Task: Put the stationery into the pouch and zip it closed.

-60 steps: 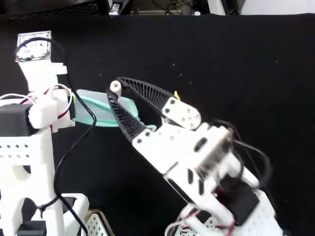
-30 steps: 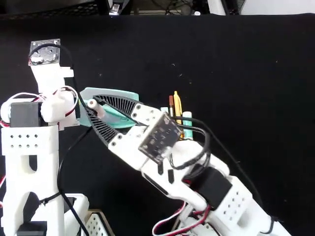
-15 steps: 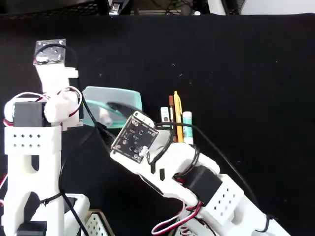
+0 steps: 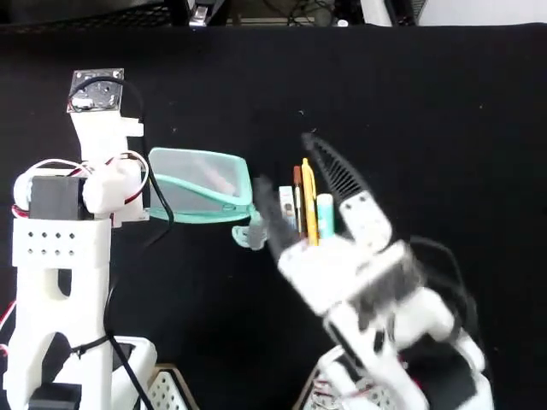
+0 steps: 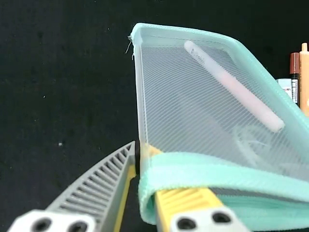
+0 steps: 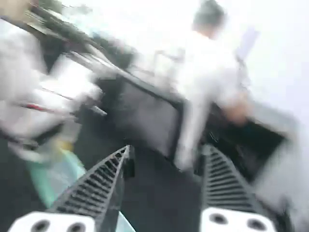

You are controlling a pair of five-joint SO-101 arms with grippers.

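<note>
Pouch (image 4: 201, 181) holds its first pen, and the right gripper (image 4: 282, 162) comes out empty.

The mint mesh pouch is held above the black table (image 4: 427, 102) at the left arm's side. The left gripper (image 5: 140, 159) is clamped on its hem and props the mouth open. Two seconds ago the right gripper carried a pale pen over the pouch, then pushed into the mouth. Now it has swung up and back, with its fingers spread wide and nothing between them in the right wrist view. The pale pen (image 5: 231, 87) rests slantwise inside the mesh. So one item is stowed, while the loose pens (image 4: 308, 203) lie side by side just beside the pouch's mouth, under the raised gripper. They probably go in next, and the zip is not yet drawn.
</note>
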